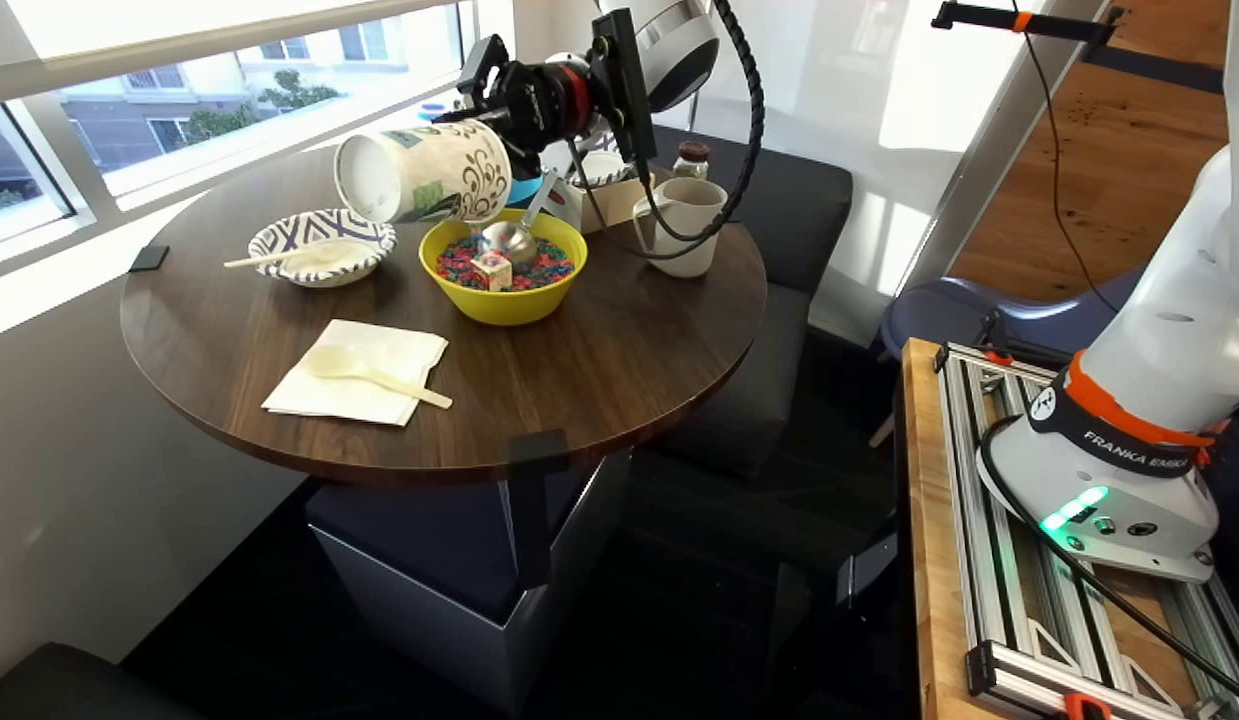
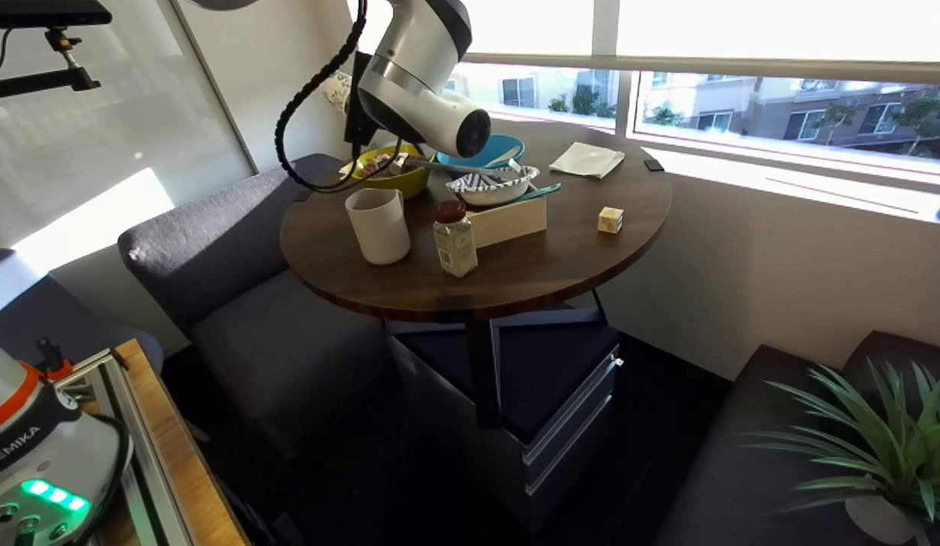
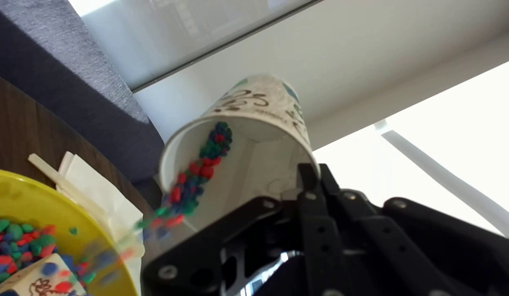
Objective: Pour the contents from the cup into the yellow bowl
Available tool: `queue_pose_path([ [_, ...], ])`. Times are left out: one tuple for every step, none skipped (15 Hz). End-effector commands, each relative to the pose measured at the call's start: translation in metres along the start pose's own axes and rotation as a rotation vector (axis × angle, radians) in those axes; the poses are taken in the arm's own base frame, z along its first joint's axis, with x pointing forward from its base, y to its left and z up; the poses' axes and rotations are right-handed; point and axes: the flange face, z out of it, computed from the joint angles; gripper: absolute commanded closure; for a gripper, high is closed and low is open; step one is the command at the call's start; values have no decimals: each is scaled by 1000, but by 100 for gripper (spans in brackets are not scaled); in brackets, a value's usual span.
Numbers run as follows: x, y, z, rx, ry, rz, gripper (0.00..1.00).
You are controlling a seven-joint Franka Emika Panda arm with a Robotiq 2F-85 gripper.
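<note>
My gripper [image 3: 318, 174] is shut on the rim of the cup [image 3: 260, 98], one finger inside the wall and one outside. In an exterior view the gripper [image 1: 487, 122] holds the cup [image 1: 449, 175] tipped on its side, above and beside the yellow bowl [image 1: 504, 305]. Red, green and blue bits [image 3: 194, 181] slide out of the cup's mouth and fall towards the yellow bowl [image 3: 28, 197]. The bowl holds similar bits, a printed block [image 1: 492, 272] and a round metal utensil [image 1: 517, 247]. In an exterior view the arm mostly hides the cup [image 2: 337, 89] beside the bowl [image 2: 415, 183].
A patterned bowl [image 1: 324, 268] with a wooden spoon and a napkin [image 1: 314, 395] with a spoon lie on the table. A handled mug [image 2: 380, 231], jar [image 2: 456, 246], light box [image 2: 511, 221], striped bowl [image 2: 488, 189], blue bowl [image 2: 481, 158] and block [image 2: 610, 220] stand nearby.
</note>
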Motion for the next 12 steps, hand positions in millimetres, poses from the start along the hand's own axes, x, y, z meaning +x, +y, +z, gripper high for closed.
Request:
queue_pose_path([
  [4, 1, -8, 31, -5, 13, 99],
  [5, 1, -10, 29, -1, 12, 99],
  [5, 1, -12, 32, 2, 15, 99],
  [5, 0, -14, 38, 2, 19, 99],
  [5, 0, -16, 36, 4, 14, 99],
  [5, -1, -17, 41, 4, 18, 99],
  [5, -1, -19, 40, 5, 13, 99],
  [5, -1, -20, 43, 6, 14, 99],
  [6, -2, -21, 46, 8, 12, 99],
  [6, -2, -22, 48, 9, 11, 99],
  [6, -2, -23, 53, 9, 12, 99],
  [6, -3, -24, 54, 12, 7, 99],
])
